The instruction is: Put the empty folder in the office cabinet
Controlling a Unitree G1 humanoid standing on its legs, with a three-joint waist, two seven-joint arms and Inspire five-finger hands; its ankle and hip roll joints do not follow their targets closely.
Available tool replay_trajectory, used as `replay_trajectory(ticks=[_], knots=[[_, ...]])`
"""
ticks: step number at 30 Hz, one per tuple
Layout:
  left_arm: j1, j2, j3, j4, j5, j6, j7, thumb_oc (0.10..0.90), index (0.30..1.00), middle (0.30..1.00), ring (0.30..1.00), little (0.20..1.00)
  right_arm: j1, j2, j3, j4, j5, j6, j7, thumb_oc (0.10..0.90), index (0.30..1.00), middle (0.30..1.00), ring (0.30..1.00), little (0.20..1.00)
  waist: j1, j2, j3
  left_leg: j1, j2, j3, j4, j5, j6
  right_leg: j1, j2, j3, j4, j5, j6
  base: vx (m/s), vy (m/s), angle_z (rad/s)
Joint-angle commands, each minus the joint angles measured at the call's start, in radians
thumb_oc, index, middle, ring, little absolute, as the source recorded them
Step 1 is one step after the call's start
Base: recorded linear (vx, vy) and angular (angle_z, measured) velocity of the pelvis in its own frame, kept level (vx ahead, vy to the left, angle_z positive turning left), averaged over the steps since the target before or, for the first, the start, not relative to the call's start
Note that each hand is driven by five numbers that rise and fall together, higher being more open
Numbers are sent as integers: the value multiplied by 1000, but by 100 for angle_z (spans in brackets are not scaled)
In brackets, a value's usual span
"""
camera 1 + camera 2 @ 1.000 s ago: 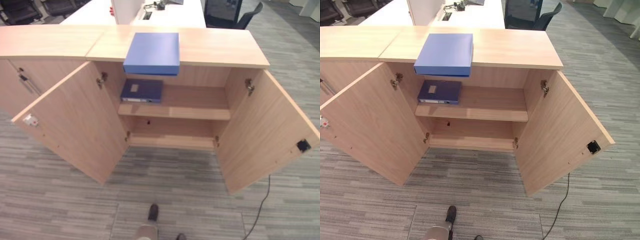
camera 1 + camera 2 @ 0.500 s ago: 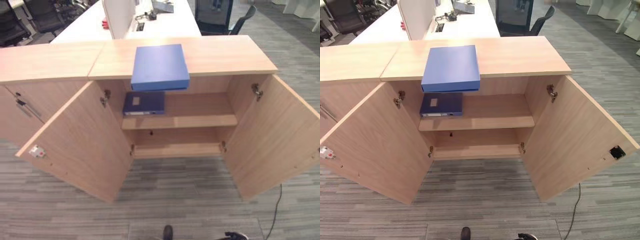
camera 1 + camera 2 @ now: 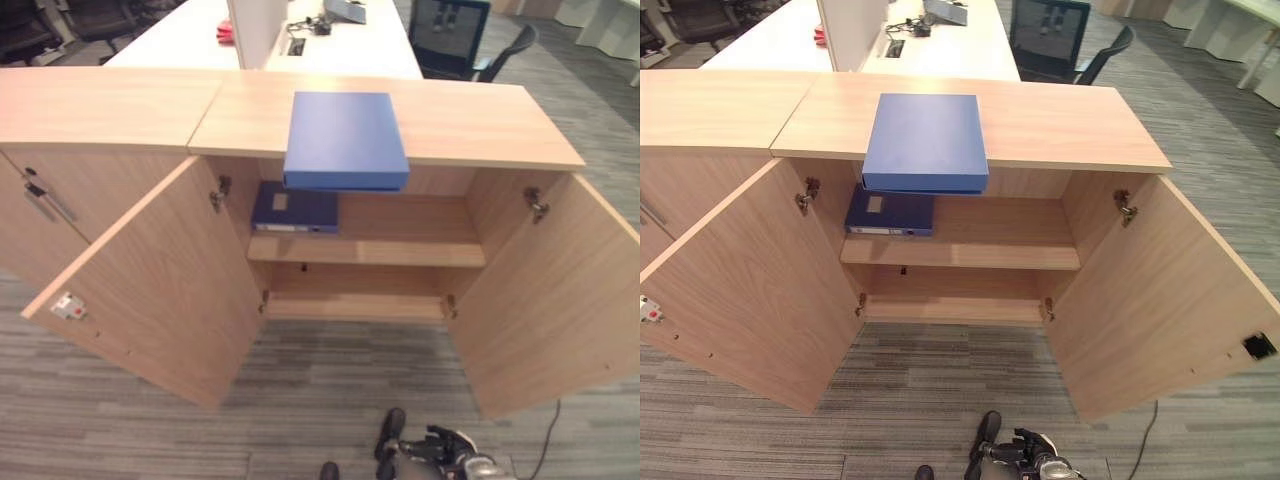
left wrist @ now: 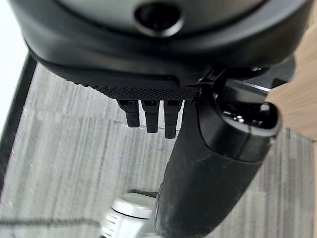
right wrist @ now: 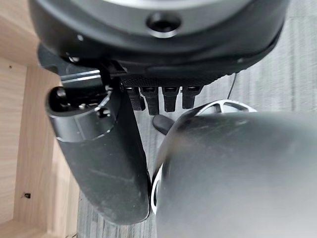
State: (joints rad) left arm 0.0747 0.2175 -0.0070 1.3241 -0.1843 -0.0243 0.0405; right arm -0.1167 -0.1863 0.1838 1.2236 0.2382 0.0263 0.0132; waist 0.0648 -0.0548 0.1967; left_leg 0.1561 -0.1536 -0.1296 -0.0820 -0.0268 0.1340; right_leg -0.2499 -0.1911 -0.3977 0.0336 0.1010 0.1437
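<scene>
Cabinet [image 3: 160, 270] of light wood occupies the centre of the head views, both doors swung wide, its top [image 3: 470, 115] forming a long surface level with the neighbouring unit at 9 o'clock. Behind it, at 12 o'clock, stands a white desk [image 3: 200, 35] with an office chair [image 3: 1065, 40] beside it. Grey striped carpet [image 3: 130, 420] covers the floor in front.

The blue folder [image 3: 343, 138] lies flat on the cabinet top, its near edge overhanging the opening slightly; its long axis runs roughly from 12 to 6 o'clock. A darker blue folder [image 3: 295, 208] already rests on the upper shelf [image 3: 400, 250], towards 9 o'clock, leaving free shelf to its 3 o'clock side.

The right robot hand [image 3: 440, 450] hangs low at 6 o'clock, well apart from the folder, which lies from it towards 11 o'clock. In its wrist view the fingers [image 5: 163, 99] hang relaxed and hold nothing. The left robot hand [image 4: 198, 163] likewise hangs slack and empty. Judged from this, the folder is not yet grasped; which arm is nearer cannot be settled.
</scene>
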Motion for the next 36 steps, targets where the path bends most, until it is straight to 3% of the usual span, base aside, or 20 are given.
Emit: replay_trajectory(ticks=[1,5,6,9,18,26,28,32,33,34,35,36], knots=[[11,18,-2,20,16,-4,26,800,900,900,900,900,29,-82,20,61,18,6,-32,800,900,900,900,900,-7,11,7,51,39,25,-5,-93,-104,15,34,4,-48,141,-2,367,-182,48],[-1,15,-14,12,2,-6,29,800,900,900,900,900,36,-95,4,69,36,2,-41,800,900,900,900,900,-22,28,12,49,76,10,-5,-105,-112,-15,32,3,7,103,-22,200,-117,32],[-21,16,-28,6,-5,-10,35,800,900,900,900,900,33,-108,-5,73,52,0,-48,800,900,900,900,900,-26,41,29,37,102,13,0,-113,-119,-42,38,8,54,77,-33,137,-116,23],[-63,22,-53,-31,-38,-20,50,800,900,900,900,900,20,-126,-14,75,67,0,-63,800,900,900,900,900,-38,43,61,-8,133,13,22,-113,-137,-85,26,1,115,37,-47,127,-144,25],[-117,26,-90,-127,-106,-40,81,800,900,900,900,900,-6,-135,-12,51,110,-5,-85,800,900,900,900,900,-53,48,114,-49,174,4,29,-101,-154,-160,16,-13,223,-29,-67,61,-85,13],[-116,20,-106,-137,-87,-37,72,800,900,900,900,900,-2,-134,-1,26,101,-5,-80,800,900,900,900,900,-65,64,92,-30,186,20,12,-72,-166,-157,36,-15,214,-27,-69,33,-26,2],[-110,22,-102,-130,-80,-37,69,800,900,900,900,900,2,-131,11,24,89,-4,-74,800,900,900,900,900,-63,66,84,-32,188,27,50,-60,-168,-142,42,-11,208,-29,-74,47,-37,-4],[-89,22,-87,-127,-80,-34,64,800,900,900,900,900,10,-128,13,34,72,-1,-69,800,900,900,900,900,-53,62,83,-80,196,60,207,4,-206,-56,57,3,151,-52,-91,28,-58,-1],[-84,19,-83,-129,-84,-30,59,800,900,900,900,900,12,-129,16,39,68,0,-66,800,900,900,900,900,-37,45,98,-158,174,75,377,48,-216,3,70,10,112,-65,-111,41,-136,6],[-84,19,-79,-127,-89,-30,59,800,900,900,900,900,12,-131,16,38,64,0,-66,800,900,900,900,900,-32,35,106,-194,176,92,448,68,-213,23,70,10,104,-71,-121,61,-164,-15],[-81,17,-78,-132,-97,-30,61,800,900,900,900,900,12,-142,5,40,68,3,-71,800,900,900,900,900,-25,16,119,-296,236,182,517,54,-192,65,42,12,94,-91,-124,82,-78,-23],[-79,16,-81,-136,-94,-29,60,800,900,900,900,900,10,-145,2,40,68,4,-73,800,900,900,900,900,-18,6,117,-327,239,195,481,21,-184,83,29,19,85,-90,-115,135,-13,-19]])
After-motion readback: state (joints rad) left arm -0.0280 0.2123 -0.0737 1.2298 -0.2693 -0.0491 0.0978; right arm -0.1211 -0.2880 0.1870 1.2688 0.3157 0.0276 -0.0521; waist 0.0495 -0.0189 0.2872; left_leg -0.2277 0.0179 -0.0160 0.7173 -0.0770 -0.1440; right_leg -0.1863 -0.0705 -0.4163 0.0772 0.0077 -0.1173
